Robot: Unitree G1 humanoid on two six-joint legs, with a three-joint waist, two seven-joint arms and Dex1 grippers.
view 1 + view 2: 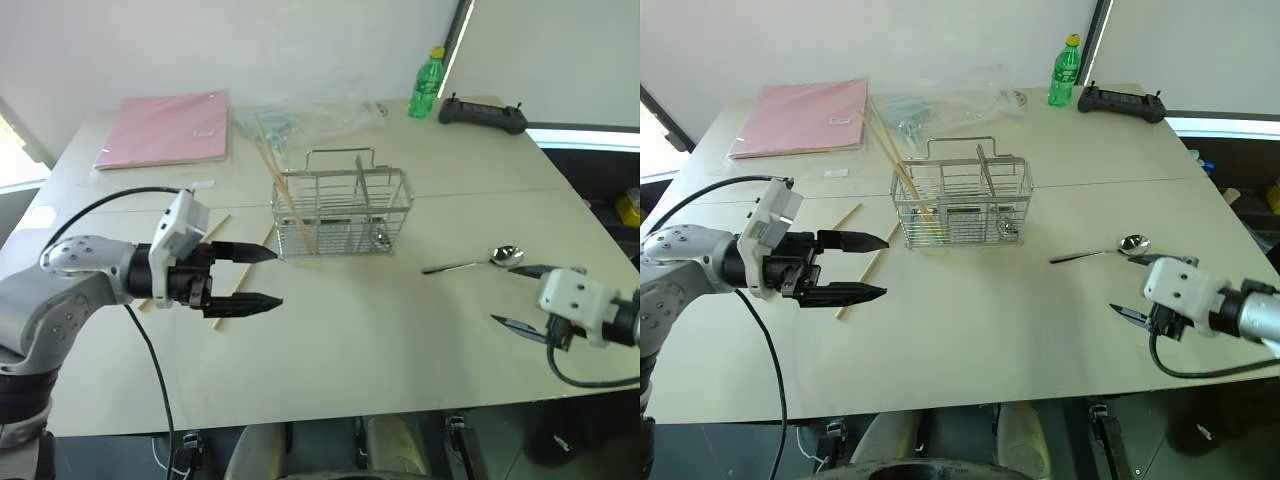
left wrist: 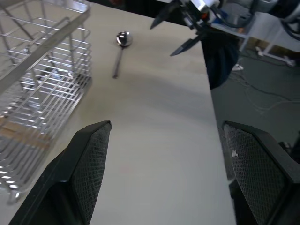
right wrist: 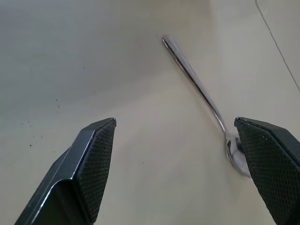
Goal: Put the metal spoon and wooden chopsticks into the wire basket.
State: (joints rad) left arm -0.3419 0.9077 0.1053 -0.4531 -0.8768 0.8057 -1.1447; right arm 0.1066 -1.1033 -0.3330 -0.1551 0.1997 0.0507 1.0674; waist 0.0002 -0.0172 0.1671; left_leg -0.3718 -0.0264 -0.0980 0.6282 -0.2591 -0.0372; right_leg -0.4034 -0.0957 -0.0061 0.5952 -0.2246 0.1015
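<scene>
With the wire basket (image 1: 342,213) as landmark: the left end effector (image 1: 262,277) hovers to its left, fingers spread wide, holding nothing. Under it lie loose wooden chopsticks (image 1: 226,306) on the surface (image 1: 380,340); they are light, stiff and thin, so likely best pinched near the middle. More chopsticks (image 1: 278,182) already lean in the basket's left compartment; something small and shiny sits in the right one, too unclear to name. Right of the basket lies the metal spoon (image 1: 474,263), smooth and probably slippery; its thin handle seems the surest hold. The right end effector (image 1: 530,297) hovers just beside the spoon's bowl, wide open and empty.
</scene>
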